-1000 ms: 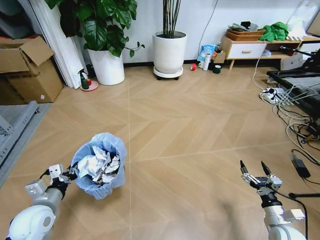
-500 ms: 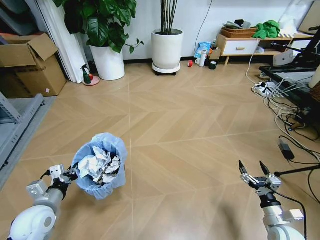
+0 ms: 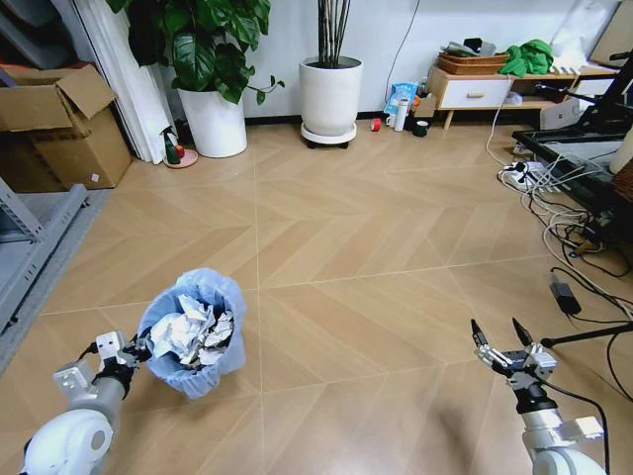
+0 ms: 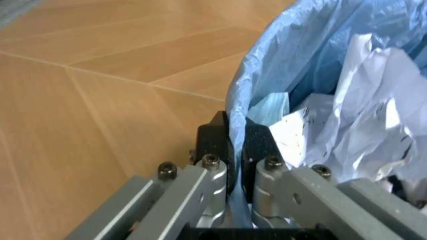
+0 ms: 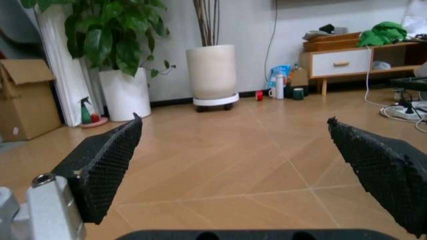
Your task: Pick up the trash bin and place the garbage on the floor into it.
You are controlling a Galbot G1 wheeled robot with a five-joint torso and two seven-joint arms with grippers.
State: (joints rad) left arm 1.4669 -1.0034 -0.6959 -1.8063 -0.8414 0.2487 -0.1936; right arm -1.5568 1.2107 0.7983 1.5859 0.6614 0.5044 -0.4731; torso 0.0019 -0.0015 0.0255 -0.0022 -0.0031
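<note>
The left pincer is clamped on the rim of the trash bin, its two black pads pinching the light-blue liner bag and the edge beneath it. The bin sits low over the floor, tipped a little, and I cannot tell whether it touches the planks. It is heaped with crumpled white paper up to the rim. The risk lies in that one-sided hold: if the pads grip mostly the slippery bag, the bin could sag or slide free, and any further tilt or a jolt could spill wads over the rim. The right pincer, well apart from the bin, hovers with its fingers spread wide and empty.
</note>
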